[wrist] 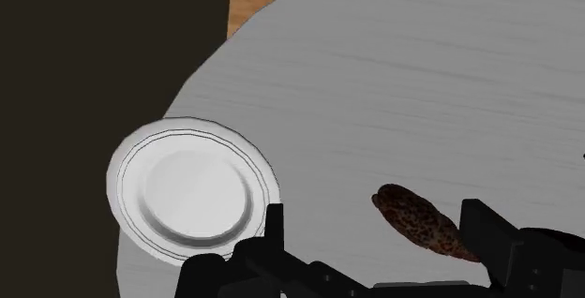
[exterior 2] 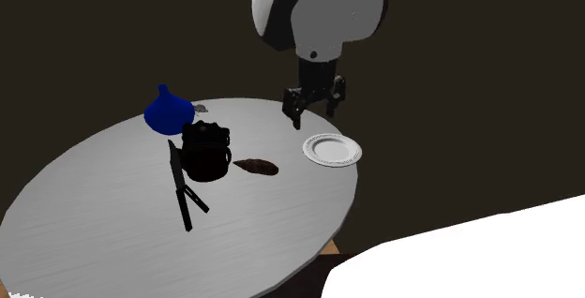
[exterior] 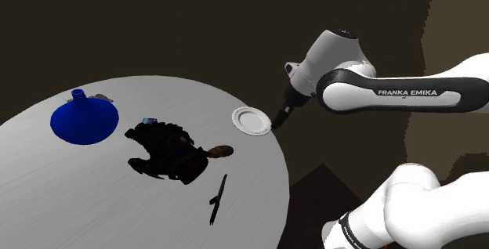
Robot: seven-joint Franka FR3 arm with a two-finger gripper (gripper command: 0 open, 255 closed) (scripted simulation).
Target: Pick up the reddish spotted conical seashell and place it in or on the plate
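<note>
Shoulder view: round grey surface [exterior: 94, 185], white plate [exterior: 251, 120] right at its edge nearest the arm, empty. Brown spotted seashell [exterior: 222, 151] lies flat on the surface near the plate, not touching it, just beside a black pot-like object [exterior: 163, 152]. Blue funnel-shaped vessel [exterior: 84, 120] sits toward the far edge, and a long black implement [exterior: 218, 199] lies closer to the near edge. The tool [exterior: 278, 120] hangs by the plate's rim. Second exterior view: the tool [exterior 2: 314, 106] is raised above the surface [exterior 2: 103, 212], fingers spread, nothing between them; plate [exterior 2: 331, 150] at the edge, seashell [exterior 2: 256, 166] between plate and pot-like object [exterior 2: 204, 151]. Wrist view: tool [wrist: 378, 216] spread wide; seashell [wrist: 422, 221] on the surface [wrist: 422, 81] below, near one finger and untouched; plate [wrist: 187, 188] beside the other finger.
</note>
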